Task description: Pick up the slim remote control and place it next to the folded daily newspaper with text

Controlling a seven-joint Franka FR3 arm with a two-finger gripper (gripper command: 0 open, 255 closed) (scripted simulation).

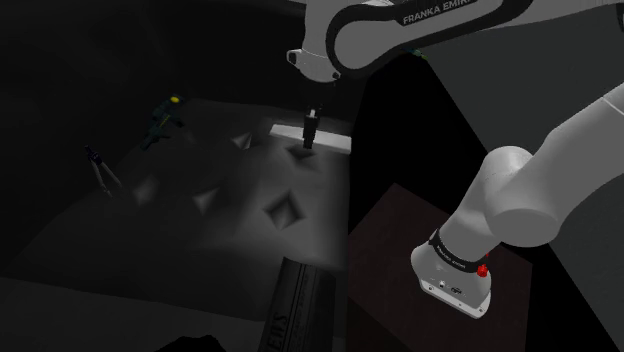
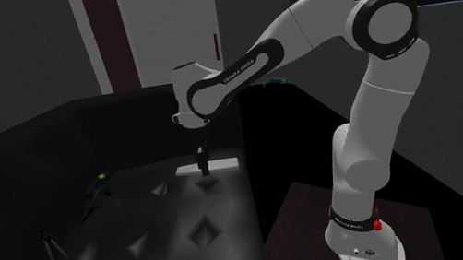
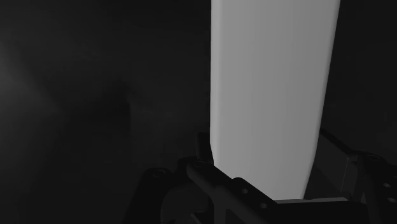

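So, the remote [image 3: 273, 95] is drawn as a plain light-grey slab, long and slim. It lies flat at the far edge of the dark tufted cushion [image 1: 230, 210], over toward the stand's side. The gripper [image 1: 310, 143] comes straight down on its middle. In the wrist view the two black fingers [image 3: 202, 151] sit one on each long edge, right up against it, so it looks clamped on the remote and not gaping.

From the second exterior view it's the same deal: the remote [image 2: 225, 164] is a pale strip on the cushion, with the gripper [image 2: 204, 168] planted on it. The white arm [image 2: 378, 122] bends over from its base.

The newspaper [image 1: 295, 305] is well apart from the remote, down at the near edge of the cushion. It's a dark folded thing with faint lettering on it.

Off on the shoulder view's left there's a small item with green and yellow bits [image 1: 165, 112]. Nearer the camera is a thin two-legged tool [image 1: 100, 170], which I can't make out any better.

The stand [image 1: 390, 240] is a dark reddish box beside the cushion. There's a black area between them.
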